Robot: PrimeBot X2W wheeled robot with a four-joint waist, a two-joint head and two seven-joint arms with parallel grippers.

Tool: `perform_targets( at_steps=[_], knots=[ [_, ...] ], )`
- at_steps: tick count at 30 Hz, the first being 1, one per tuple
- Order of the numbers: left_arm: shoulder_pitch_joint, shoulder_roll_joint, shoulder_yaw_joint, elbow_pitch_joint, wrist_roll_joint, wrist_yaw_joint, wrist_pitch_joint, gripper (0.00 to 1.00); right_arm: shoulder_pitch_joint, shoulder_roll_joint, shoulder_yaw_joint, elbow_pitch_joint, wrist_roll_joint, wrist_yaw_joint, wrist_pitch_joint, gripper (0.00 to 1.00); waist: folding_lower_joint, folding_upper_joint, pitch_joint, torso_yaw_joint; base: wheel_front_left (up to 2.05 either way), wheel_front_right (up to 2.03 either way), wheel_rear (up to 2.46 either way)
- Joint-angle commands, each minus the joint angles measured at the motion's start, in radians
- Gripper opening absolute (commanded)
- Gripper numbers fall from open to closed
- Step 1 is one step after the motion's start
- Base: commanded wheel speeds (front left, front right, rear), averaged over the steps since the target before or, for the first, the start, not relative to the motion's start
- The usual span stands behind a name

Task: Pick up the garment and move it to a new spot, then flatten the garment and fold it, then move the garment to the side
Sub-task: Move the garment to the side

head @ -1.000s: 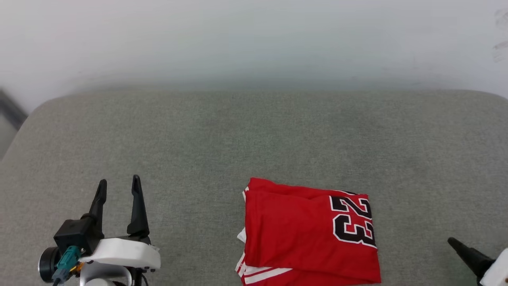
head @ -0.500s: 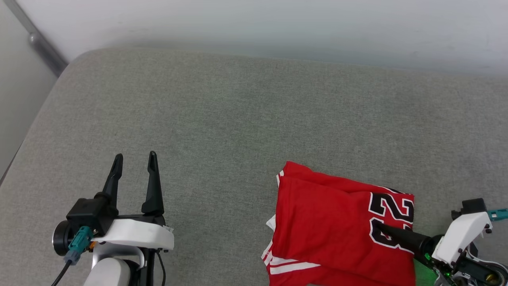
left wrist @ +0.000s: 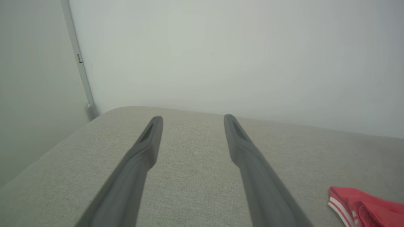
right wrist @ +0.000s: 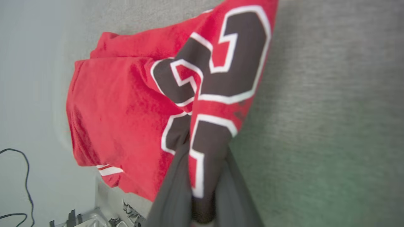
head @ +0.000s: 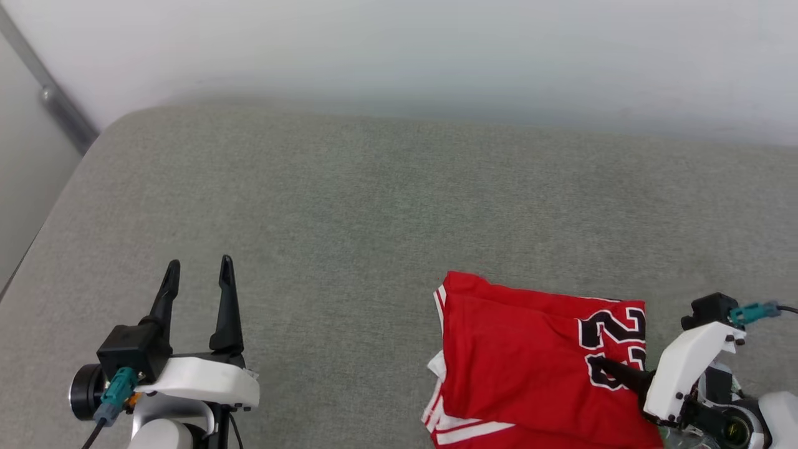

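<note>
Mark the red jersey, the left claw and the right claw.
red sports jersey (head: 511,362), head view, plain red middle of the folded cloth.
left claw (head: 199,260), head view, midway between its open fingertips.
right claw (head: 597,362), head view, at the fingertips, shut on the jersey.

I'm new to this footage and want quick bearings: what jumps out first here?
A folded red shirt with black numerals lies at the near right of a grey cushion, by far the brightest thing. The right gripper pinches its numbered edge between closed fingers, while the left gripper sits open at the near left, well apart from it.
</note>
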Motion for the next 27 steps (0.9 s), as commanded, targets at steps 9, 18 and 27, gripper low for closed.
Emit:
perform_targets(
  at_steps=[9,18,27],
  knots=[
    [0.034,0.012,-0.015,-0.038,0.01,0.0,0.001,1.0,-0.119,-0.128,0.179,0.053,-0.191,-0.001,-0.13,0.0,-0.0001,0.0,-0.037,-0.207,0.0,0.0,0.0],
    [0.028,0.042,-0.015,-0.105,0.031,0.017,0.022,1.0,-0.26,-0.151,0.289,0.117,-0.203,-0.001,-0.174,0.0,-0.0001,0.0,0.051,-0.473,0.0,0.0,0.0],
    [-0.129,0.104,-0.041,-0.215,0.091,0.004,0.107,1.0,-0.451,-0.164,0.311,0.225,-0.173,-0.001,-0.316,0.0,-0.0001,0.0,0.275,-0.583,0.0,0.0,0.0]
  ],
)
